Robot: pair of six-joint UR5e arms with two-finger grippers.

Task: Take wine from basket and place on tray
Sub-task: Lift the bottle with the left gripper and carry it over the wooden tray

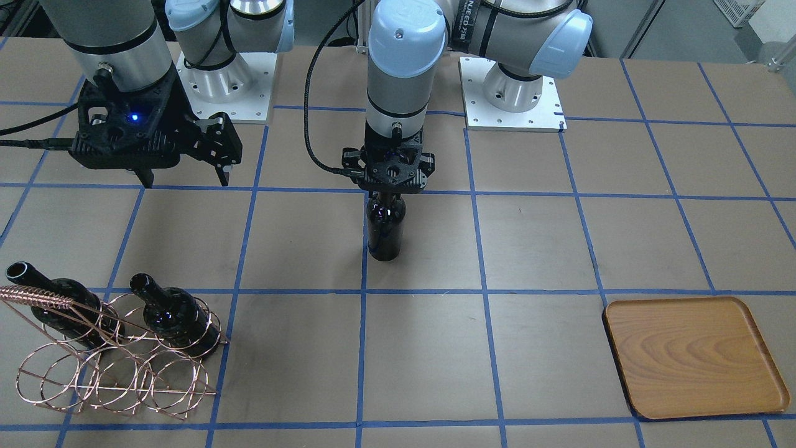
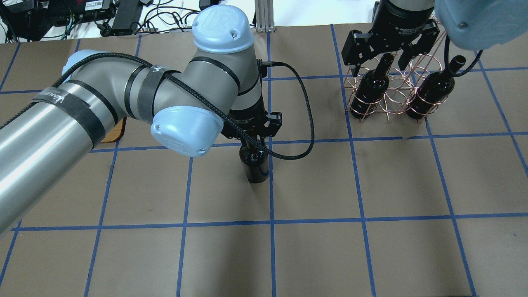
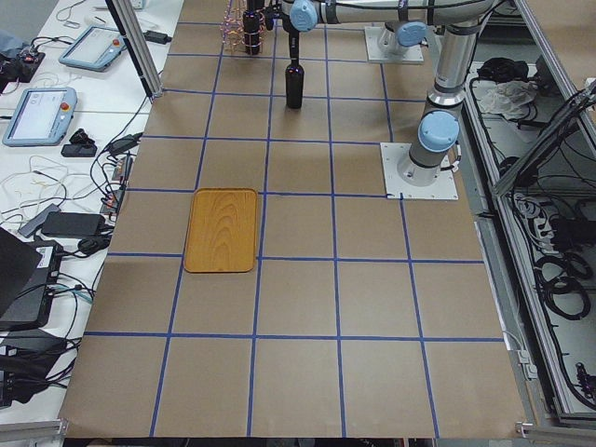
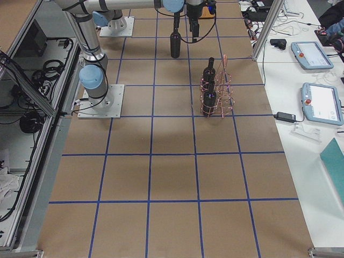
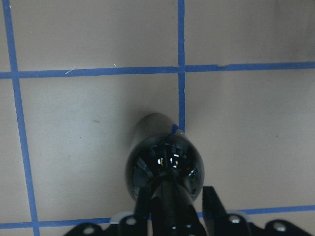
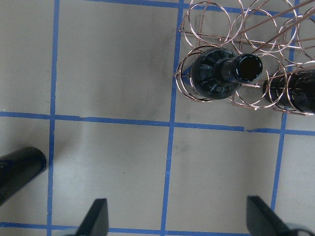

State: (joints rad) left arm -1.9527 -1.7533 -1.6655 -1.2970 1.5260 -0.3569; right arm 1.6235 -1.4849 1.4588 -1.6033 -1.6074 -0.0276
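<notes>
One wine bottle (image 1: 385, 227) stands upright on the table's middle; it also shows in the overhead view (image 2: 256, 165). My left gripper (image 5: 174, 206) comes down from above, its two fingers close on either side of the bottle's neck. My right gripper (image 1: 185, 182) is open and empty, held high beside the copper wire basket (image 1: 112, 373). Two more bottles (image 2: 373, 88) (image 2: 431, 88) lean in the basket (image 2: 387, 99). The wooden tray (image 1: 690, 354) lies empty at the table's left end, far from both grippers.
The brown table carries a blue tape grid. The two arm bases (image 1: 510, 93) (image 1: 224, 87) stand at the robot's edge. A black cable (image 2: 305, 123) loops off my left wrist. Tablets and cables lie on the operators' benches beyond the table (image 3: 42, 112).
</notes>
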